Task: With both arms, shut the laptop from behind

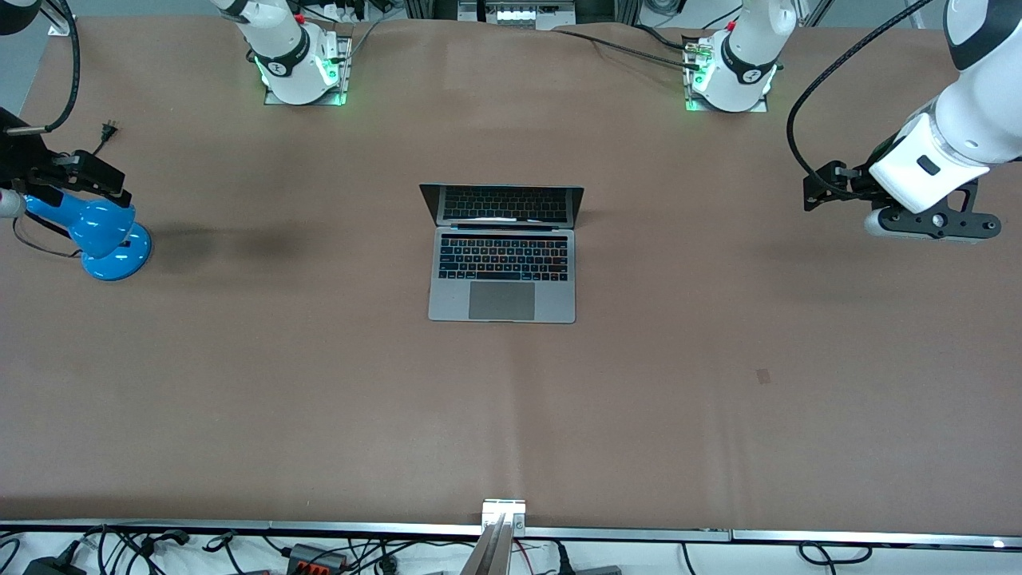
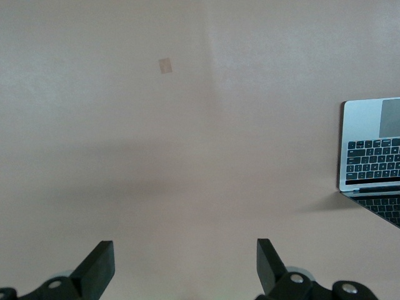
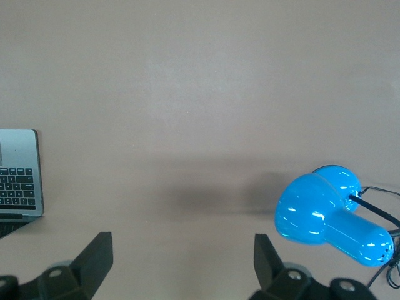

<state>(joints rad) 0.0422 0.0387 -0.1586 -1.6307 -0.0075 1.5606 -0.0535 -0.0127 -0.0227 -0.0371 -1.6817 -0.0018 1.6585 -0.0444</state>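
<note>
Laptop: open, mid-table, untouched.
Left pincer: spread, empty, above the table's left-arm end.
Right pincer: spread, empty, above a blue lamp.

high front view, wrist views downward, sharing laptop

The table is being covered by a brown, faintly creased sheet. The open laptop is being carried at its middle, the screen tilted back toward the arms' bases. A blue lamp is being borne at the right arm's end of the table, well apart from the laptop. A small brownish patch is being shown nearer the front camera, toward the left arm's end.
</note>
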